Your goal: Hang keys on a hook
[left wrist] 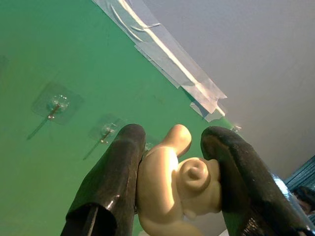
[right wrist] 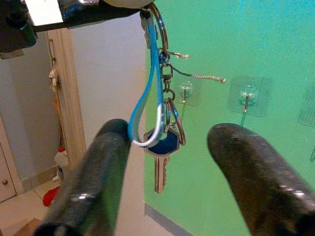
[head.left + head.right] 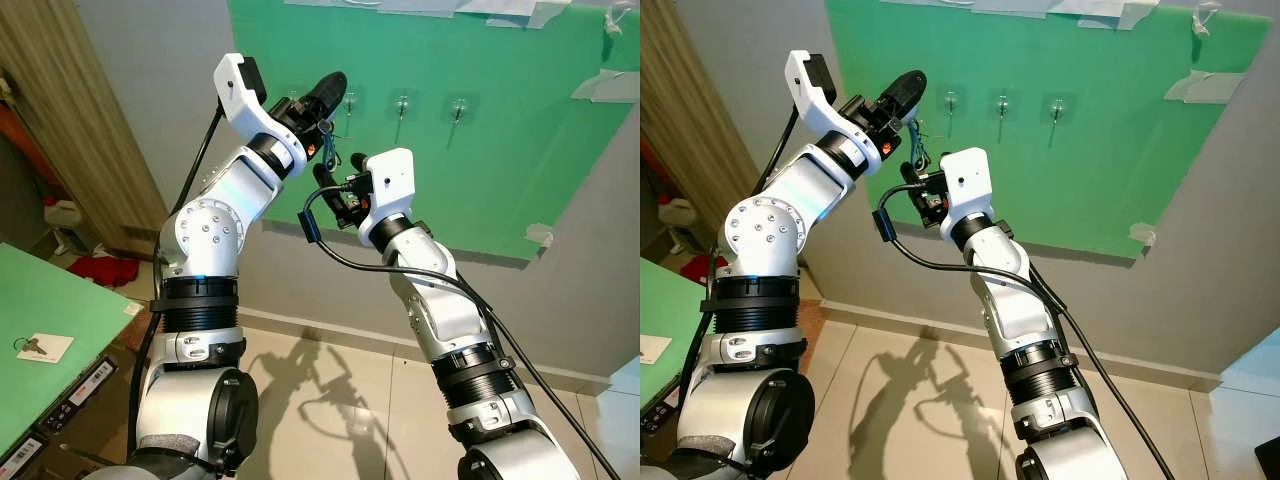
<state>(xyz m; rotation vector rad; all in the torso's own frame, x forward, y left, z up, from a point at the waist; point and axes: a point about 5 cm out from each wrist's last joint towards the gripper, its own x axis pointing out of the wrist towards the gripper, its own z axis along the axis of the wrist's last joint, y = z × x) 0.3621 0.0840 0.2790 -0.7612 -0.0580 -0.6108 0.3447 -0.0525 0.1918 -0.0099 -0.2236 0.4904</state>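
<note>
Both arms are raised toward a green panel (image 3: 500,150) fixed to a grey wall, seen in the upper half of the head views. Four clear adhesive hooks (image 3: 402,104) are set in a row along the panel's upper part. The left gripper (image 3: 322,92), at upper centre of the left eye view, is clamped on a cream figurine charm (image 1: 174,184), which is pressed between its two black fingers (image 1: 110,184) in the left wrist view. From this charm the keys (image 2: 161,147) hang down on a ring with a blue strap loop (image 2: 147,93); a blue-headed key is lowest, just in front of the panel and beside the leftmost hook. The right gripper (image 2: 170,182) is held just below the left one, its fingers spread wide, with the hanging bunch between them and not gripped. At lower left a green bench (image 3: 40,310) carries a second key on a white card (image 3: 42,347).
</note>
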